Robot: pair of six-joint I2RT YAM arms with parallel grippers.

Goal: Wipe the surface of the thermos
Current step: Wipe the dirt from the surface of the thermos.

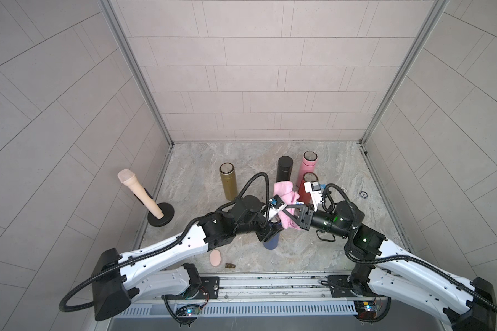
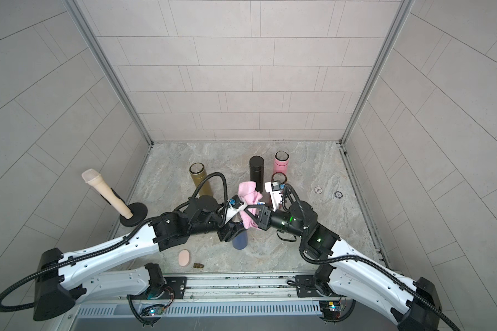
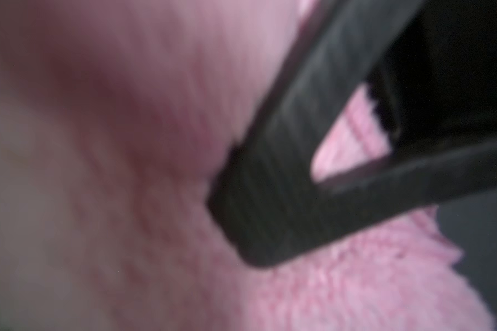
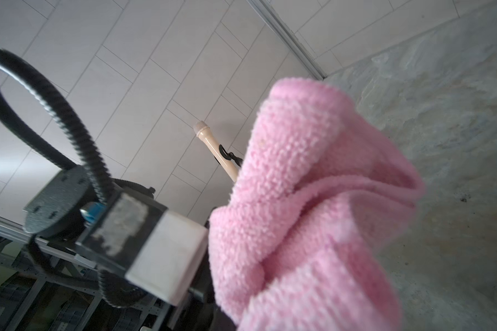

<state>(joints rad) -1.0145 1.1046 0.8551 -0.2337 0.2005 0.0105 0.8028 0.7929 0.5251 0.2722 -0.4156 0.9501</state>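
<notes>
- The marble tabletop (image 1: 342, 246) is carrying it all, with grey tiled walls closing in on three sides.
- The left arm (image 1: 167, 252) is reaching in across the front, and its left gripper (image 1: 267, 233) is clenching the blue thermos (image 1: 271, 243) on the upper body. That thermos is standing upright at front-centre of the marble.
- The right arm (image 1: 399, 258) is coming in opposite, with the right gripper (image 1: 283, 209) pinching a bunched pink cloth (image 1: 284, 192) tight and laying it against the thermos's top end.
- A cream microphone (image 1: 139, 195) is leaning on its black round base, on the marble beside the left wall.
- Four more flasks are standing behind the action: an olive thermos (image 1: 227, 183), a black thermos (image 1: 284, 170), a pink thermos (image 1: 308, 164), and a red thermos (image 1: 304, 190) partly hidden by the right wrist.
- In the left wrist view the cloth is filling the frame as a blur, with one black finger (image 3: 270, 200) of the right gripper crossing it.
- A peach oval pad (image 1: 215, 258) and a small brown object (image 1: 229, 265) are lying near the front edge.
</notes>
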